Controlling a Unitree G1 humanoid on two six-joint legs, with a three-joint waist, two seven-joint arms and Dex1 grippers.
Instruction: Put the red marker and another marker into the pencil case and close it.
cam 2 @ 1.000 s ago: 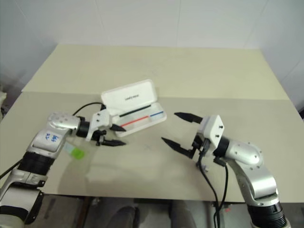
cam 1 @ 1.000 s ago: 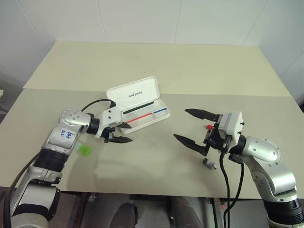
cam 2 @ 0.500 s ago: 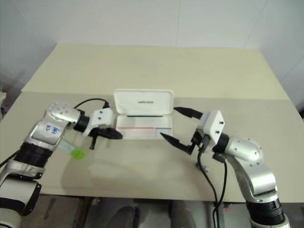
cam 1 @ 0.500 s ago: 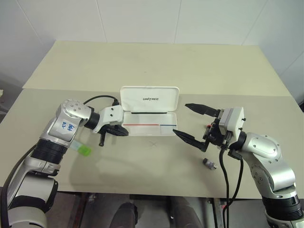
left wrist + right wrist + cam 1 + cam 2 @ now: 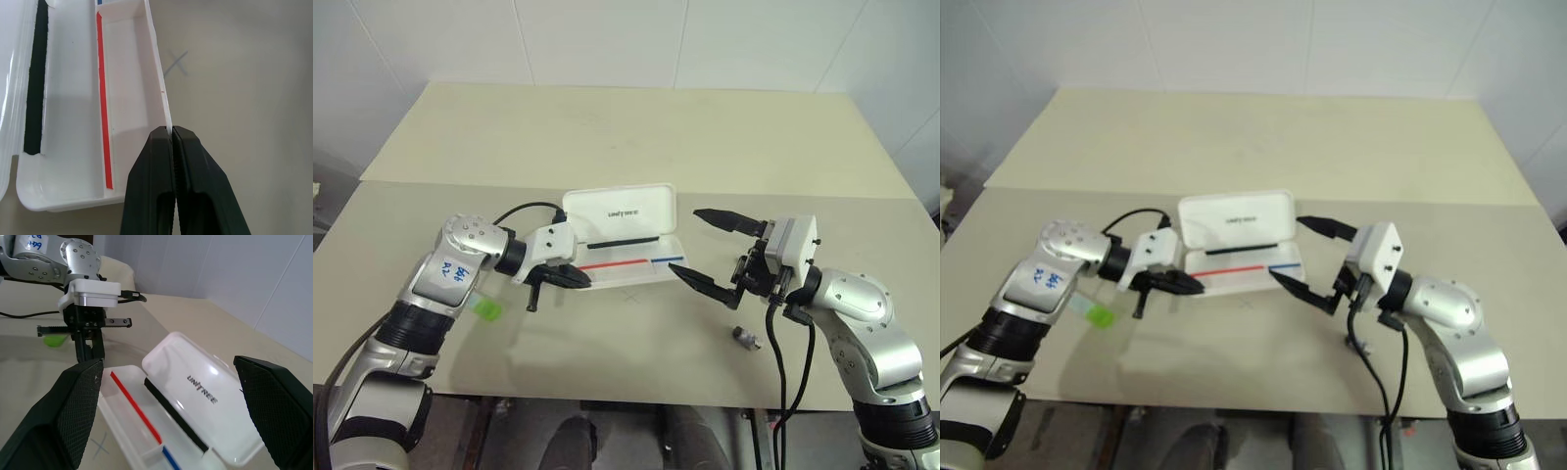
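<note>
Lime-green end and pale body of another marker [image 5: 486,309] lying flat on the desk [image 5: 607,137] at the far left, just beside the left forearm, apart from the case.

Next to the right, left gripper [image 5: 583,281] angled down and toward the centre. Jaws fully closed, pinching the thin front wall of the pencil case [image 5: 619,211] near its left end. In the left wrist view, white wall edge running straight in between the two black fingertips [image 5: 156,147], with no gap left between them.

Pencil case at desk centre, open. Tray resting flat on the desk, lid standing up behind it on the hinge, tilted back, dark logo facing the robot. Along the hinge line, a black strip [image 5: 622,239]. Inside the tray, a red line [image 5: 612,264] on the left stretch and a blue line [image 5: 671,258] on the right stretch. No marker in the tray.

Just in front of the tray, faint pen-drawn cross [image 5: 631,297] on the desk surface.

Further right, right gripper [image 5: 686,243] raised above the desk beside the right end of the case, pointing toward the centre. Jaws spread wide, one finger high and one low, holding nothing and touching nothing.

Below the right wrist, small grey-black cylinder [image 5: 744,338] lying on the desk near the front edge, well apart from the case.
</note>
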